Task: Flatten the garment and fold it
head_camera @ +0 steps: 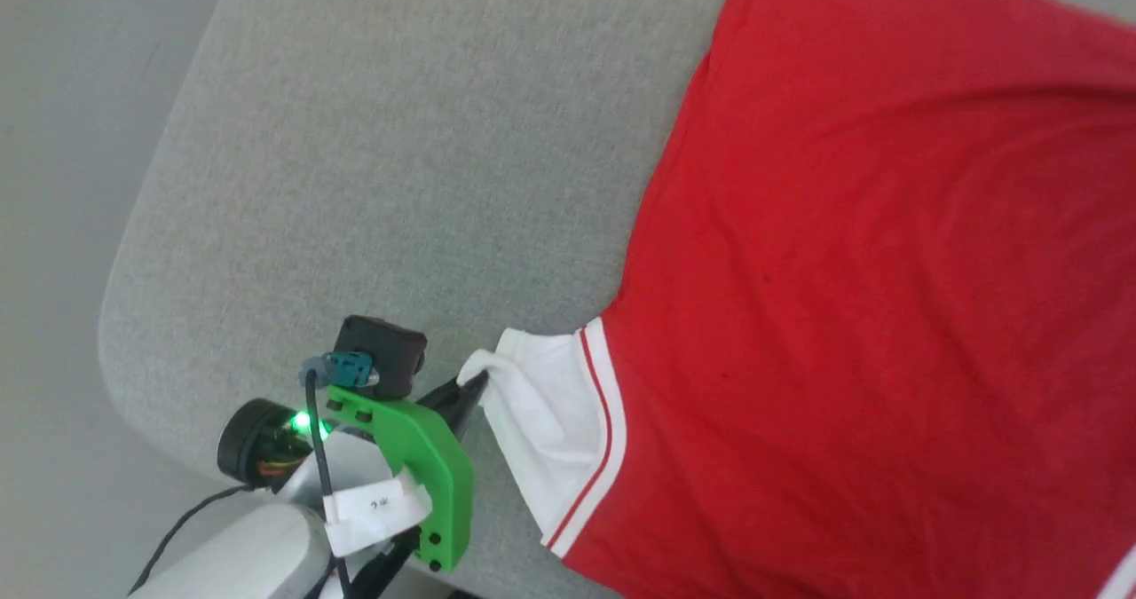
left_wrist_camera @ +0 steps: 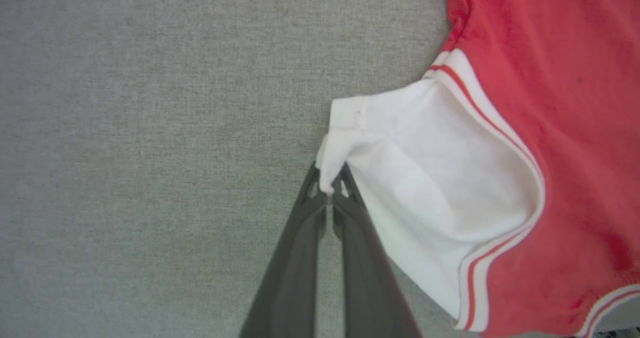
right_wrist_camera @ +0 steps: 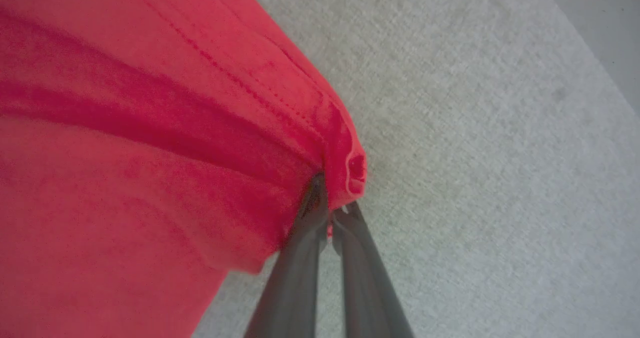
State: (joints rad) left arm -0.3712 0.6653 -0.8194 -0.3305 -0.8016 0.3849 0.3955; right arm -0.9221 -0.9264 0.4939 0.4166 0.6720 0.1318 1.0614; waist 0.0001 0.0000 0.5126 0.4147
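The red garment (head_camera: 887,271) lies spread over the right part of a grey padded surface (head_camera: 399,155). A white sleeve (head_camera: 546,413), edged with red-and-white trim, sticks out at its lower left. My left gripper (head_camera: 475,384) is shut on the tip of that white sleeve (left_wrist_camera: 330,162), seen close up in the left wrist view with the fingers (left_wrist_camera: 300,238) pinched together. In the right wrist view my right gripper (right_wrist_camera: 330,213) is shut on a bunched red hem corner (right_wrist_camera: 350,173), the cloth lifted slightly off the surface. No lettering or number shows on the garment.
The grey surface's rounded corner (head_camera: 133,350) and left edge drop off to a pale floor (head_camera: 53,226). My left arm's green bracket (head_camera: 426,475) and cables sit at the bottom left. Bare grey fabric (right_wrist_camera: 475,178) lies beside the red corner.
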